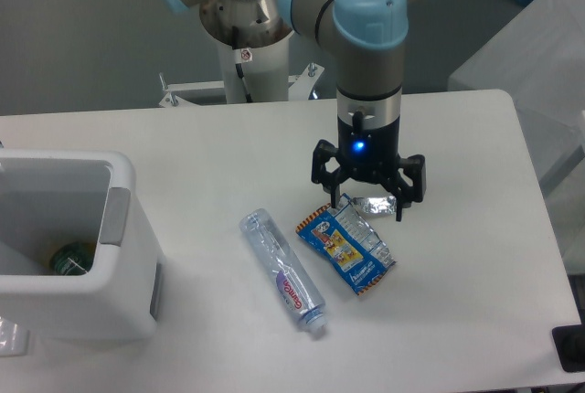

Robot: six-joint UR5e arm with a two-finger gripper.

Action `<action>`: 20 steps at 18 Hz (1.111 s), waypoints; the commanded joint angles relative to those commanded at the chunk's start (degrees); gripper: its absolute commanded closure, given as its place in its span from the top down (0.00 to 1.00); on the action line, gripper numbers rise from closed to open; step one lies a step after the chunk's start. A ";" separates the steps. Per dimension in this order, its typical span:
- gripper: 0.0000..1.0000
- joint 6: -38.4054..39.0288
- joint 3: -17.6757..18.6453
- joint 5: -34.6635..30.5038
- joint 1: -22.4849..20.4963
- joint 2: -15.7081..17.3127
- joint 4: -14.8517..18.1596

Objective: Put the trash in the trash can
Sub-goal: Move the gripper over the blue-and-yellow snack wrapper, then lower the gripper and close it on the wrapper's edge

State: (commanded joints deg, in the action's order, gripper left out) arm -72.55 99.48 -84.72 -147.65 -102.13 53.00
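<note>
- Bottle (282, 271): clear plastic, lying on its side on the table (183, 151), cap end toward the near edge. Its pink-blue label carries writing that is too small to read.
- Snack wrapper (348, 247): crumpled blue foil with a yellow-red printed panel; the print shows blocks of colour, no legible words. A separate small piece of silver foil lies at its far side.
- Trash can (69, 247): white boxy bin with rounded corners at the left edge of the table, grey strip on the right rim. A dark green round object (69, 259) lies on its floor; what it is cannot be told.
- A small red-and-white sticker sits on the robot's white base column (245, 41); its text cannot be read.
- Bottom right corner: part of a dark object (569, 348) at the table's edge, cut off by the frame.
- Gripper (367, 203): pointing down at a tilt, fingers spread wide, holding nothing; a blue light glows on its body.
- Position relative to the gripper: the separate silver foil piece lies between the two fingertips, the wrapper's blue body extending toward the near side. Whether the fingertips touch the table or the foil cannot be told.
- The bottle lies just left of the wrapper, apart from the gripper; the bin stands well to the left of both.
</note>
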 joint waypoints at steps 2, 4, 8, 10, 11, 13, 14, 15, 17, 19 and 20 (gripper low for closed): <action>1.00 -12.11 2.29 -1.14 -1.84 -0.09 -0.09; 1.00 -23.28 4.92 -4.64 -2.90 -0.18 -0.09; 1.00 -32.29 7.57 -8.43 -3.96 -2.36 -0.26; 1.00 -33.26 7.92 -8.97 -4.14 -4.30 -1.31; 1.00 -34.31 8.62 -8.97 -4.75 -4.48 -2.10; 1.00 -36.51 11.51 -9.05 -5.37 -6.05 -5.51; 1.00 -36.95 12.66 -9.06 -5.63 -6.24 -7.63; 1.00 -37.31 13.10 -9.06 -5.72 -6.24 -8.26; 1.00 -36.79 13.20 -9.06 -5.89 -6.42 -8.44; 1.00 -36.52 13.28 -9.06 -5.81 -7.12 -8.70; 1.00 -36.34 13.20 -9.06 -5.72 -7.29 -8.70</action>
State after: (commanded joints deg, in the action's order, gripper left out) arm -108.90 112.68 -93.78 -153.37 -109.42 44.30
